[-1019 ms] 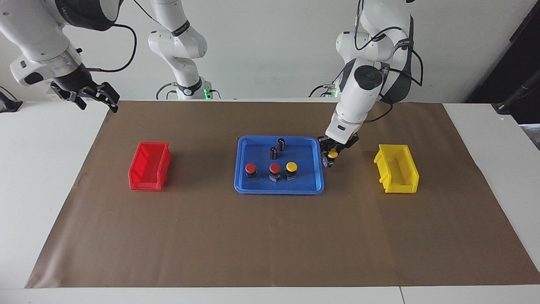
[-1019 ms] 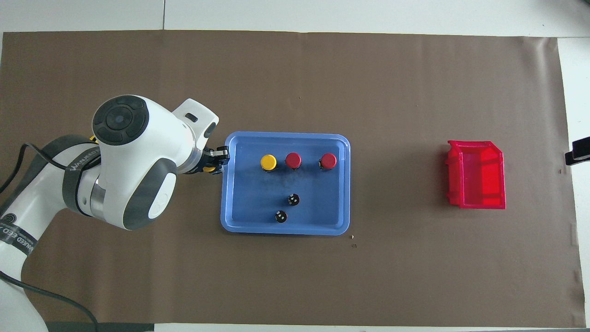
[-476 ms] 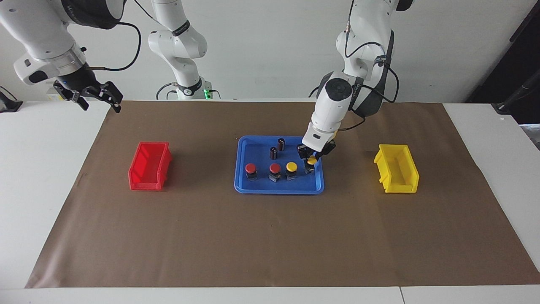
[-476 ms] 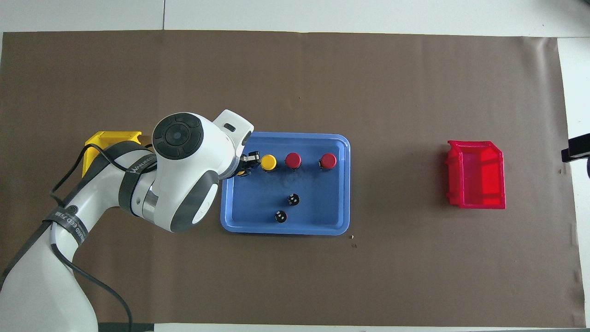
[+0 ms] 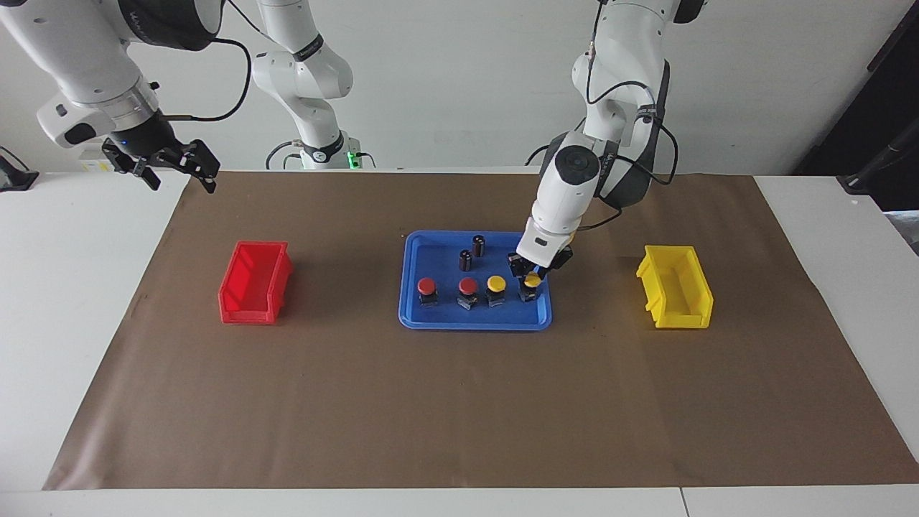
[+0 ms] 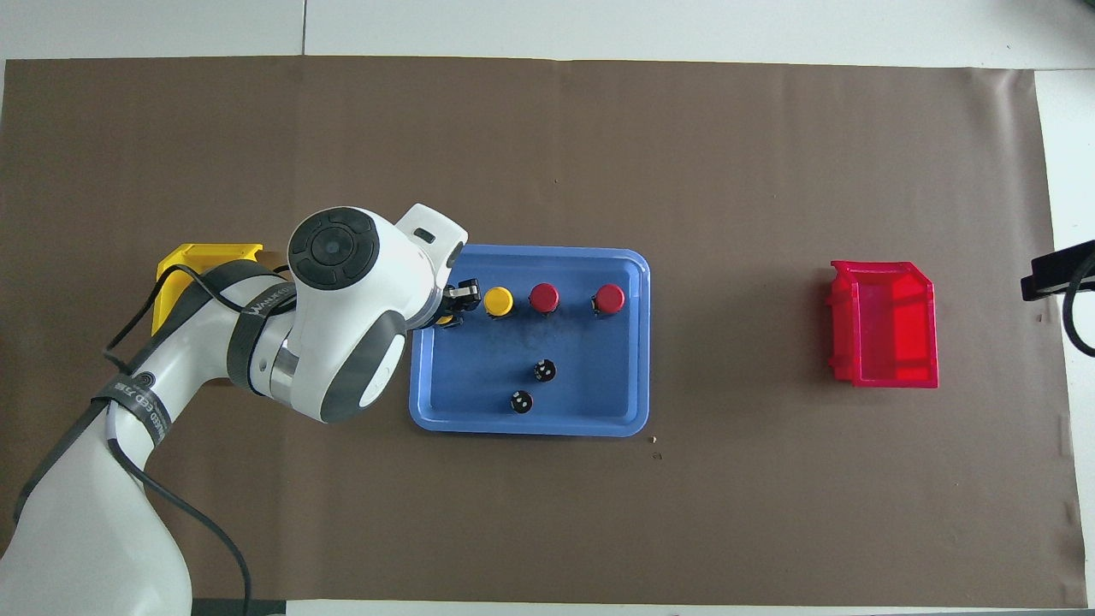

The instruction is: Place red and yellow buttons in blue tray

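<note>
The last yellow button [image 5: 532, 282], outside the blue tray [image 5: 416, 316] a second ago, is now set down inside it. Release by the left tool [image 5: 532, 276] is under way. The right tool [image 5: 176, 161] is held open above the tabletop.
</note>
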Controlling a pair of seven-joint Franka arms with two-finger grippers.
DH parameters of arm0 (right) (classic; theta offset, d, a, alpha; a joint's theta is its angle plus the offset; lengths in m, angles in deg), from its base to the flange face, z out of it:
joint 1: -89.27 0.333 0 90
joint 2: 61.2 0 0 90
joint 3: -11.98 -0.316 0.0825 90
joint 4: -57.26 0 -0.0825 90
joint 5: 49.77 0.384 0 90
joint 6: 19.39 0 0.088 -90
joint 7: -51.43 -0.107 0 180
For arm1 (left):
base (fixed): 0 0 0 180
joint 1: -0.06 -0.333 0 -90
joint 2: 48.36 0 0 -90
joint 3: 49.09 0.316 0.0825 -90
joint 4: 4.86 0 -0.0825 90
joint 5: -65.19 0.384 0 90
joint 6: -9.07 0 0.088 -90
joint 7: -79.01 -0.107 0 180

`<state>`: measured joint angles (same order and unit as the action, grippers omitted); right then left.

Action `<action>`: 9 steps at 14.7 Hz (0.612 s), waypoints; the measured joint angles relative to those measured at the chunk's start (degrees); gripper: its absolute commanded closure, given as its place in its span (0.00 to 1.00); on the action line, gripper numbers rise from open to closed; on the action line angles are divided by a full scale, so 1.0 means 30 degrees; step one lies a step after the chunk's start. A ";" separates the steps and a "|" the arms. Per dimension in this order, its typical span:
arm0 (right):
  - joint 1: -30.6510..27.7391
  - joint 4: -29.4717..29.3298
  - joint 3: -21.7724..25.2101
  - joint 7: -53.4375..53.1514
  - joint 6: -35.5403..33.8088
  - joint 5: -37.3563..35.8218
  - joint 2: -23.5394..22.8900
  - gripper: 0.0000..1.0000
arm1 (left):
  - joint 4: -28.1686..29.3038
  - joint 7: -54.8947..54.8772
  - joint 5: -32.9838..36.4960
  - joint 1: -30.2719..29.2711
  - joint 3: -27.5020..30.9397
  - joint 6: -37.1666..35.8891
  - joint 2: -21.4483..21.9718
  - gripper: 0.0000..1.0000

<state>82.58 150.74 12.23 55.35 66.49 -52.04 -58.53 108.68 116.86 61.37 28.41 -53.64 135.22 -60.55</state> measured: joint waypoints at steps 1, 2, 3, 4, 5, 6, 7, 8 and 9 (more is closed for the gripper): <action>0.0098 0.0003 0.0001 0.0000 0.0000 0.0000 0.0000 0.00 | -0.0001 0.0000 0.0000 0.0001 -0.0002 0.0001 0.0001 0.06; 0.0157 0.0004 -0.0002 0.0000 0.0000 0.0000 0.0000 0.00 | -0.0015 0.0000 0.0000 0.0001 0.0000 0.0001 0.0002 0.00; 0.0175 0.0004 -0.0002 0.0000 0.0000 0.0000 0.0001 0.00 | -0.0119 0.0000 0.0000 -0.0002 0.0013 -0.0122 0.0010 0.00; 0.0174 0.0005 0.0001 0.0000 0.0000 0.0000 0.0002 0.00 | -0.0464 -0.0029 0.0000 -0.0029 0.0054 -0.0644 0.0041 0.00; 0.0174 0.0007 0.0002 0.0000 0.0000 0.0000 0.0002 0.00 | -0.1190 -0.0224 0.0000 -0.0100 0.0134 -0.1709 0.0114 0.00; 0.0174 0.0009 0.0002 0.0000 0.0000 0.0000 0.0002 0.00 | -0.2242 -0.0808 0.0002 -0.0313 0.0225 -0.3230 0.0250 0.00; 0.0174 0.0009 0.0002 0.0000 0.0000 0.0000 0.0002 0.00 | -0.3431 -0.1841 0.0003 -0.0730 0.0292 -0.4897 0.0434 0.00; 0.0174 0.0010 0.0002 0.0000 0.0000 0.0000 0.0002 0.00 | -0.4692 -0.3117 0.0003 -0.1343 0.0346 -0.6575 0.0628 0.00; 0.0174 0.0010 0.0002 0.0000 0.0000 0.0000 0.0002 0.00 | -0.5825 -0.4448 0.0004 -0.2084 0.0400 -0.8002 0.0846 0.00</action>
<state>83.10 150.77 12.23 55.35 66.49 -52.04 -58.53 91.21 103.52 61.38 22.16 -52.44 111.21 -58.01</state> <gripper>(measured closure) 0.000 0.000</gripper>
